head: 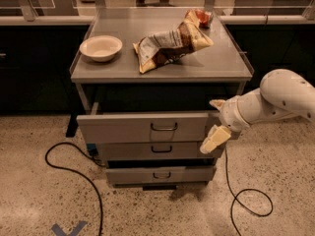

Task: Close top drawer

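One push is left: your gripper (216,122), fingers (214,139) spread wide, sits at the right edge of the open top drawer (128,128), so drive it inward.

1. The scene is dim with a warm, yellowish cast. Light falls from above and lands brightest on the grey table (216,65) and the white bowl (101,48).
2. The crumpled snack bag (170,43) catches small glints on its folds and lays a soft shadow on its near side.
3. Beneath the table top, the opening above the top drawer (123,128) sinks into deep shadow, while the drawer fronts are lit flatly and dully.
4. The gripper (216,122), at the right end of the top drawer's front with its fingers (215,139) spread apart, shows pale and bright. The white arm (285,90) is shaded underneath.
5. The speckled floor (44,205) is moderately lit. The far left and right cabinets are almost black.
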Action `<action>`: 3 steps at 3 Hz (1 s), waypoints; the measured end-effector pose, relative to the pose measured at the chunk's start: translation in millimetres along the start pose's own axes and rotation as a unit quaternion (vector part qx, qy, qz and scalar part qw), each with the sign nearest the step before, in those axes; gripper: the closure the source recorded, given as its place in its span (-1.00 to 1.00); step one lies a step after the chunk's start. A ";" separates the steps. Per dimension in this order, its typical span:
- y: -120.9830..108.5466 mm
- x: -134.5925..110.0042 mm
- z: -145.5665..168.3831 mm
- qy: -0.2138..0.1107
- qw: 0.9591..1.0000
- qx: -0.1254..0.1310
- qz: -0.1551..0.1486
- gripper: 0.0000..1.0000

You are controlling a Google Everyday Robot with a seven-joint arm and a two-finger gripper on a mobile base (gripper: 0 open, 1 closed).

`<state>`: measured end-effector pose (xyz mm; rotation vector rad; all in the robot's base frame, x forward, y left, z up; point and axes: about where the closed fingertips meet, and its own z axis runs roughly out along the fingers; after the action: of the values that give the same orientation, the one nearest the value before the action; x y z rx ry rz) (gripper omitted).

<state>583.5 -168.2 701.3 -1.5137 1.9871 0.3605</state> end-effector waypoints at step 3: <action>22.6 -12.9 -40.7 -0.009 0.999 0.042 -0.013 -1.00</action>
<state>552.1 -173.6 737.7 -1.4768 1.9426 0.2772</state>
